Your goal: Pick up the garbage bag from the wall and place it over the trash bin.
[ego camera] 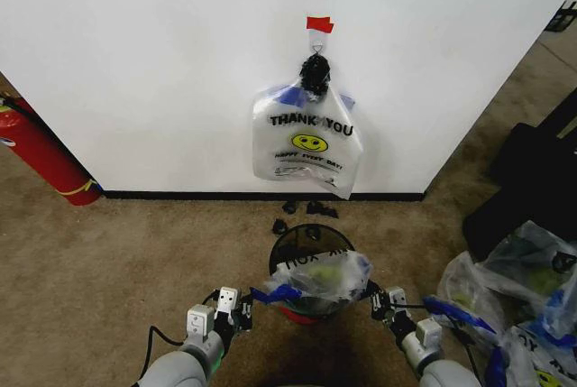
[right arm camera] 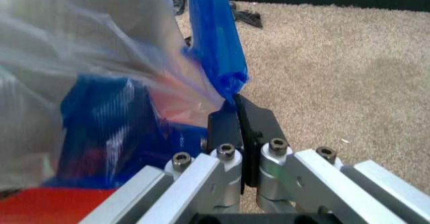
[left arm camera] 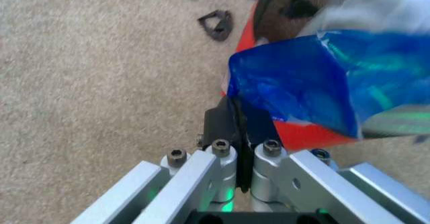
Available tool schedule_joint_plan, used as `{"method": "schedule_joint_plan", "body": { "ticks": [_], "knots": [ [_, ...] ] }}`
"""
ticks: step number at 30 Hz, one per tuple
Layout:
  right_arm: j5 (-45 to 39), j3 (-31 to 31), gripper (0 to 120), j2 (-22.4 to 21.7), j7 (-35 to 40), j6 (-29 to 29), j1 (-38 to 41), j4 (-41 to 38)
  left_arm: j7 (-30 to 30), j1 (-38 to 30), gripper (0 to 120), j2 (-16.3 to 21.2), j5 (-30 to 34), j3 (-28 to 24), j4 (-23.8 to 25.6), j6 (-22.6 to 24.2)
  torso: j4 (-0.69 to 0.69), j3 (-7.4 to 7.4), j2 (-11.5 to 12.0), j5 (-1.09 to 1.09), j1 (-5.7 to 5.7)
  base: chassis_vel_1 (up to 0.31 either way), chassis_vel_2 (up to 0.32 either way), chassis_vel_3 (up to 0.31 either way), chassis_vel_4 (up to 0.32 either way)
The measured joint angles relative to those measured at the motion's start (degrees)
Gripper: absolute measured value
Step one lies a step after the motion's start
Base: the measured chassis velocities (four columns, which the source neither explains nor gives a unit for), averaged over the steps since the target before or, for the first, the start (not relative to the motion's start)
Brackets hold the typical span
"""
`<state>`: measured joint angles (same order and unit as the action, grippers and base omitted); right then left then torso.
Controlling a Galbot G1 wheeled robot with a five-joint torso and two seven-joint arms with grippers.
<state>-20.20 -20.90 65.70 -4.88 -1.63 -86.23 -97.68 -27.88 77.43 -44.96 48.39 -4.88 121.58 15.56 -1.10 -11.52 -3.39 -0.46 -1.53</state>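
Head view: the garbage bag (ego camera: 317,279), thin clear plastic with blue patches, is stretched between the two claws directly above the trash bin (ego camera: 311,241), a round black wire-mesh basket standing on the beige carpet (ego camera: 126,261) close to the wall (ego camera: 162,62). The bag covers the near half of the bin's mouth; the far rim remains exposed. A red base shows under the bag at the bin's near side.

The left claw (ego camera: 245,306) sits at the bin's left side, its jaws pressed together on a blue edge of the bag. The right claw (ego camera: 379,301) sits at the bin's right side, likewise clamped on the opposite blue edge.

Left wrist view: the left claw (left arm camera: 240,126) has its black fingertips closed on a blue fold of the bag (left arm camera: 302,78), with the red base (left arm camera: 309,131) just behind.

Right wrist view: the right claw (right arm camera: 240,126) pinches a blue strip of the bag (right arm camera: 211,38) above the carpet.

On the wall, a whitish "THANK YOU" bag (ego camera: 308,139) hangs from a hook under red tape (ego camera: 319,23). Small black pieces (ego camera: 305,209) lie on the carpet by the black baseboard (ego camera: 198,195). A red fire extinguisher (ego camera: 41,152) leans at the left; bulging clear bags (ego camera: 514,288) lie at the right.
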Motion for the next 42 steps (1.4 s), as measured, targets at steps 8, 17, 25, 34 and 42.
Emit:
{"method": "schedule_joint_plan", "body": {
  "ticks": [8, 17, 25, 34, 42],
  "knots": [
    [4.4, -3.4, 3, -0.3, -3.3, -5.2, -5.0, -3.4, 0.2, 7.0, 19, 0.8, -5.6, 2.7, 7.2, -0.1, -0.01, 0.01, 0.0, 0.00, 0.00, 0.000, 0.000, 0.000, 0.000],
    [9.3, -6.6, 25, 0.2, -5.5, -14.0, -10.5, -6.3, 1.3, 17.4, 50, -0.1, -18.8, 7.3, 10.0, -6.0, -0.01, 0.01, 0.0, -0.01, 0.01, 0.000, 0.000, 0.000, 0.000],
    [10.0, -9.1, 53, 1.4, -5.3, -19.8, -13.7, -7.9, 2.8, 22.7, 77, -0.4, -22.8, 12.3, 12.4, -13.1, 0.00, 0.01, 0.0, 0.00, 0.01, 0.000, 0.000, 0.000, 0.000],
    [1.2, -13.3, 89, 6.0, -9.0, -28.6, -18.3, -12.3, 6.9, 15.4, 100, -0.6, -18.6, 14.5, 11.9, -21.1, 0.00, 0.01, 0.0, -0.01, 0.01, 0.000, 0.000, 0.000, 0.000],
    [-1.9, -15.2, 100, 10.8, -11.0, -30.8, -22.6, -16.8, 14.8, -3.0, 100, 3.1, -4.9, 8.8, 9.2, -12.8, -0.05, 0.00, 0.0, -0.01, 0.00, 0.000, 0.000, 0.000, 0.000]
  ]
}}
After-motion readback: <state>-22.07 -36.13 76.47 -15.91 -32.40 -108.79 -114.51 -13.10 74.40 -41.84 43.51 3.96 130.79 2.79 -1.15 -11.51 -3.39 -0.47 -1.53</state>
